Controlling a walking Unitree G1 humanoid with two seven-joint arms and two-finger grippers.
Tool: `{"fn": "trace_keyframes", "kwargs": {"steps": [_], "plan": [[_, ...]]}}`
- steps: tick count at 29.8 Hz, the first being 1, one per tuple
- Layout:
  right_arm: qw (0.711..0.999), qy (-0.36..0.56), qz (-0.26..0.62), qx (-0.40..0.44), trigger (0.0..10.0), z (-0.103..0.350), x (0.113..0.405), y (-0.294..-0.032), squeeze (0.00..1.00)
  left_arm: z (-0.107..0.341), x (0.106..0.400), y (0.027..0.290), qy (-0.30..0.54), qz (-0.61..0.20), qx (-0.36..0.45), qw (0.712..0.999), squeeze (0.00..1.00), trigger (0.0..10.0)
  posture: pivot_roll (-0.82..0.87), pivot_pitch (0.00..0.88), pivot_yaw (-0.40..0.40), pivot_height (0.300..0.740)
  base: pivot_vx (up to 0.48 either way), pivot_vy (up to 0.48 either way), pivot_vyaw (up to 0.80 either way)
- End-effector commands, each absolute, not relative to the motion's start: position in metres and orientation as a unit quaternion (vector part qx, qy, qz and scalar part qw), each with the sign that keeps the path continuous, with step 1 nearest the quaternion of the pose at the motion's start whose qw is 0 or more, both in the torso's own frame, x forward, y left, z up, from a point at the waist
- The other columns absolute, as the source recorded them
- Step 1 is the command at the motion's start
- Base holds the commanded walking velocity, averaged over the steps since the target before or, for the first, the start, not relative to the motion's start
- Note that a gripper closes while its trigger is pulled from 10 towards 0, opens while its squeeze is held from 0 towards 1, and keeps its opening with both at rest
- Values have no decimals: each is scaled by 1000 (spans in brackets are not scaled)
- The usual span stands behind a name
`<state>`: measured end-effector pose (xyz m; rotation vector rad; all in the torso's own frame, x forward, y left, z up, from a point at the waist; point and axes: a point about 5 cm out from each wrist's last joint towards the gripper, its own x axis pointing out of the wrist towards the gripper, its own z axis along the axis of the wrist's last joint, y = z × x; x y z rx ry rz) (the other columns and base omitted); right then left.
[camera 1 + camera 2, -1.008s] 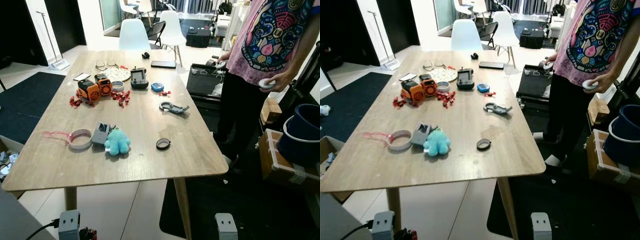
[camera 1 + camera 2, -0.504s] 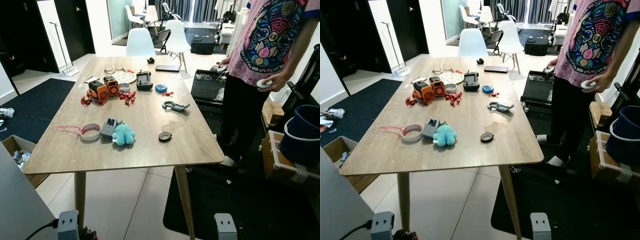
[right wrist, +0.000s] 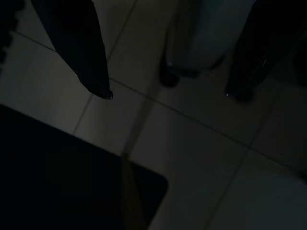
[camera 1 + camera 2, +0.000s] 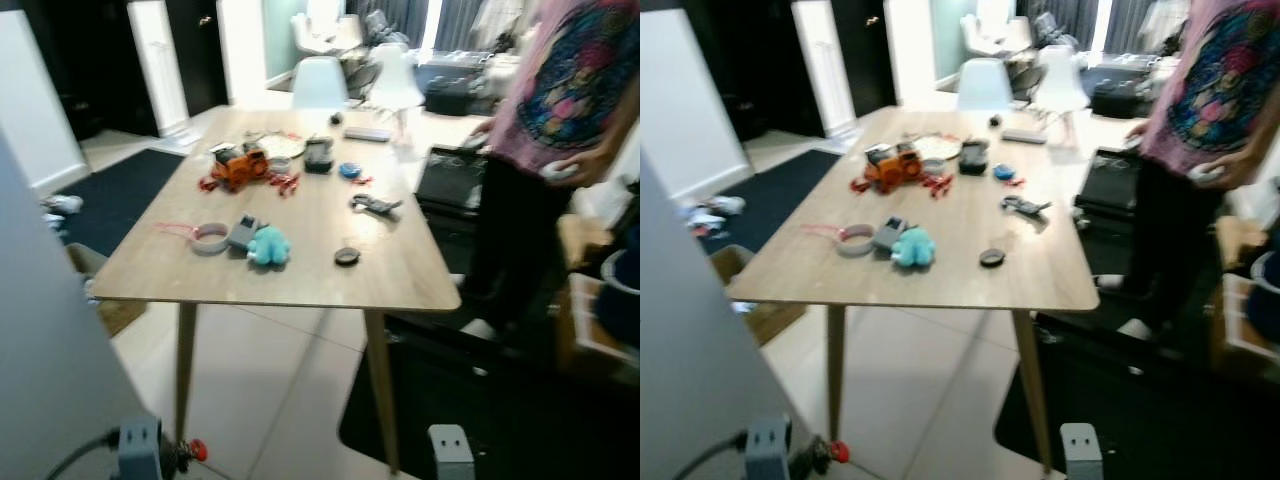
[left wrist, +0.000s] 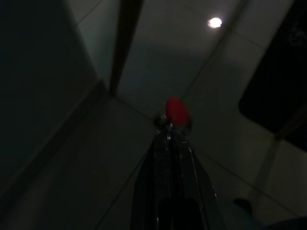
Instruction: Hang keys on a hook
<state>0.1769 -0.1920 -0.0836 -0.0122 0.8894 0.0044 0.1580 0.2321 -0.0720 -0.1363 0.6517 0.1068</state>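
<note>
My left gripper (image 5: 169,132) hangs low over the tiled floor, shut on a small metal key piece with a red tag (image 5: 177,111). That red tag (image 4: 197,450) also peeks out beside my left wrist at the bottom of the left eye view. My right gripper (image 3: 168,93) hangs idle above the floor tiles, its two black fingers (image 3: 96,72) spread wide with nothing between them. Both wrist views are very dark.
A wooden table (image 4: 400,290) stands ahead with a teal plush (image 4: 266,245), a tape roll (image 4: 211,238), an orange toy (image 4: 238,165) and small items. A person (image 4: 560,120) stands at its right side. A white panel (image 4: 40,330) rises close on my left. The head views are blurred.
The camera has backed away from the table and swung a little left. The table looks smaller and farther, and the white panel at the left has grown. A red tag now shows bottom left.
</note>
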Motion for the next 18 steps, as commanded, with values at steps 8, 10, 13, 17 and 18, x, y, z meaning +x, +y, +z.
{"fn": "trace_keyframes", "kwargs": {"steps": [8, 10, 13, 17, 18], "plan": [[899, 437, 1, 0, 10000, -87, 171, -188, 0, -64, 171, 236, 298, 46, -55, 952, 0, 10000, 67, 21, 5, 740, 0, 0, 0], [899, 437, 1, 1, 10000, -87, 171, -188, 0, -64, 171, 237, 296, 49, -54, 952, 0, 10000, 69, 24, 5, 740, 0, 0, 0], [900, 436, 1, 3, 10000, -87, 171, -188, 0, -63, 171, 238, 293, 53, -53, 953, 0, 10000, 70, 25, 5, 740, 0, 0, 0], [901, 434, 0, 3, 10000, -87, 171, -188, 0, -63, 171, 238, 290, 55, -54, 954, 0, 10000, 71, 29, 2, 740, 0, 0, 0], [901, 433, 0, 3, 10000, -86, 172, -188, 0, -63, 171, 238, 289, 56, -54, 954, 0, 10000, 71, 29, 1, 740, 0, 0, 0]]}}
